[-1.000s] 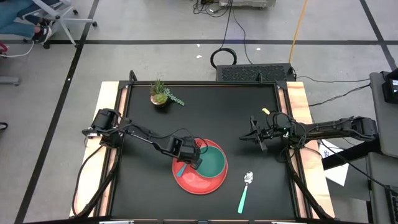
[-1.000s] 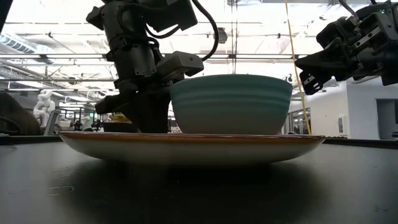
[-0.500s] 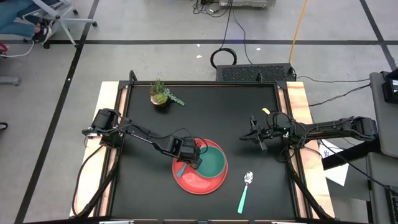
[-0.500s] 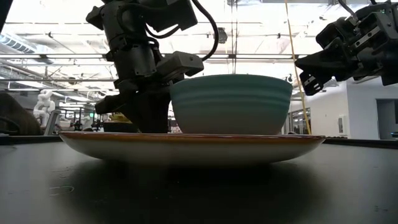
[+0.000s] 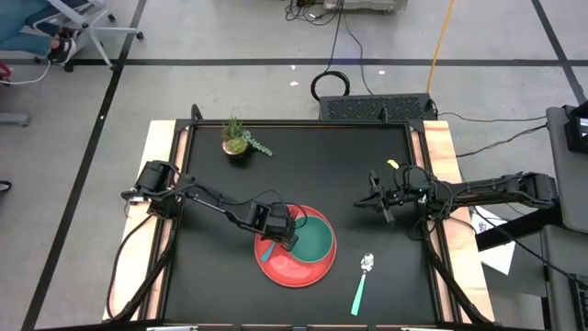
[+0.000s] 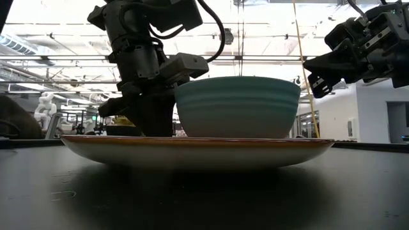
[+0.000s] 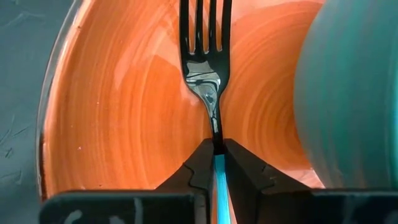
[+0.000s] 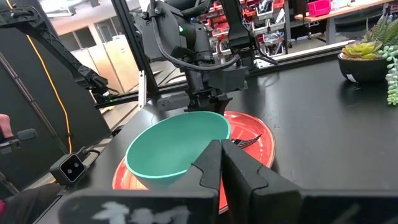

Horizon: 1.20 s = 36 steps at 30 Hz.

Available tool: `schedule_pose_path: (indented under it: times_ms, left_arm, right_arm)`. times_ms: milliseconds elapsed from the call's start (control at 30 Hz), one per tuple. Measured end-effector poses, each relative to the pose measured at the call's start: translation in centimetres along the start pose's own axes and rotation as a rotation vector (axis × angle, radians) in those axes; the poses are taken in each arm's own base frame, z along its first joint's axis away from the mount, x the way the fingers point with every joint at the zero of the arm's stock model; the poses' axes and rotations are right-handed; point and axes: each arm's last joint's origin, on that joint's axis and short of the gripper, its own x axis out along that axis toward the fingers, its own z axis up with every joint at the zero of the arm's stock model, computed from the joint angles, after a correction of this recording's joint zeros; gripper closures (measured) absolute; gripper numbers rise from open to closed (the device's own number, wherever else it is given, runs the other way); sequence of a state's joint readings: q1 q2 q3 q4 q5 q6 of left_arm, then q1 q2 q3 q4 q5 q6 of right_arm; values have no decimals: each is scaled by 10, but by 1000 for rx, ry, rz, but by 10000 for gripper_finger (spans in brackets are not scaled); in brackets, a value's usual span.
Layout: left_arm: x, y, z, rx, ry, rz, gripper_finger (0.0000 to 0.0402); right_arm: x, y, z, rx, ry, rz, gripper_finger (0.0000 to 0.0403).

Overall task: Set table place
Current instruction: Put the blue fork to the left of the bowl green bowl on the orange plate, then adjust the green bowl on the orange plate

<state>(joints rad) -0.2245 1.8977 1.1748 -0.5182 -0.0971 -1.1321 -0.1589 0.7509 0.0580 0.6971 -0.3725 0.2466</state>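
Note:
The red plate [image 5: 280, 267] lies on the black table [image 5: 211, 202] near its front edge, with the teal bowl [image 5: 314, 239] standing on its right part. My left gripper [image 5: 279, 235] hovers over the plate's left part, just left of the bowl [image 7: 354, 93], shut on the fork [image 7: 205, 56]. The fork's tines point out over the plate's floor [image 7: 124, 112]. The spoon [image 5: 362, 283] lies flat on the table right of the plate. My right gripper [image 5: 378, 202] hangs shut and empty above the table's right part. My left gripper pinches the fork's light-teal handle [image 7: 218, 171] between its two fingers, at the end where it meets the metal neck. The fingers come steeply down from above. The handle's free end [image 5: 267, 250] sticks out behind them. Whether the tines touch the plate I cannot tell.
A small potted plant [image 5: 239, 140] stands at the far left of the table. Pale wooden strips [image 5: 441, 147] run along both short sides. Bare black tabletop lies left of the plate and across the middle.

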Motion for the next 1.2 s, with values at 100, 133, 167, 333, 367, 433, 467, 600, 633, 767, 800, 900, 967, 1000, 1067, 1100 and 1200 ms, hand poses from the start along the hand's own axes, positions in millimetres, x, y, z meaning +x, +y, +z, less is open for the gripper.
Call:
schedule_pose_path:
  times_ms: [100,133,167,333,367,433,467,600,633,767,800,900,967,1000,1067,1100,1200]
  left_arm:
    - [0,0,0,4,-1,-2,341]
    - [0,0,0,4,-1,-4,331]
    - [0,-1,0,4,-1,-6,321]
    - [0,-1,0,-7,-1,-8,271]
    - [0,-1,0,-7,-2,-7,264]
    - [0,0,0,-7,-2,-3,253]
    - [0,0,0,-7,-2,-2,250]
    - [0,0,0,-8,-3,-2,248]
    - [0,0,0,-8,-3,-2,248]
    - [0,0,0,-10,-3,-1,247]
    - [0,0,0,-10,-3,-1,247]
    - [0,0,0,-11,-3,-1,247]
    - [-2,0,1,-8,-5,-7,247]
    - [-3,0,1,-5,-6,-7,247]
    - [-4,1,1,-4,-9,4,247]
    - [-5,1,1,-4,-11,5,247]
    - [-7,2,1,-1,-8,12,247]
  right_arm:
    - [0,0,0,0,0,0,399]
    - [0,0,0,0,0,0,399]
    - [0,0,0,0,0,0,399]
    - [0,0,0,1,2,-1,399]
    - [0,0,0,2,4,-1,399]
    - [0,0,-1,3,6,-1,399]
    - [0,0,-1,4,5,-1,399]
    - [0,0,-1,5,5,-2,399]
    - [0,0,-1,5,6,-1,399]
    - [0,0,-1,5,6,-2,399]
    - [0,0,-1,5,6,-2,399]
    - [0,0,-1,5,6,-1,399]
    - [0,0,-1,5,6,-2,399]
    - [0,0,-1,5,6,-1,399]
    - [0,0,-1,5,6,-1,399]
    - [0,0,-1,5,6,-2,399]
    - [0,0,-1,5,6,-2,399]
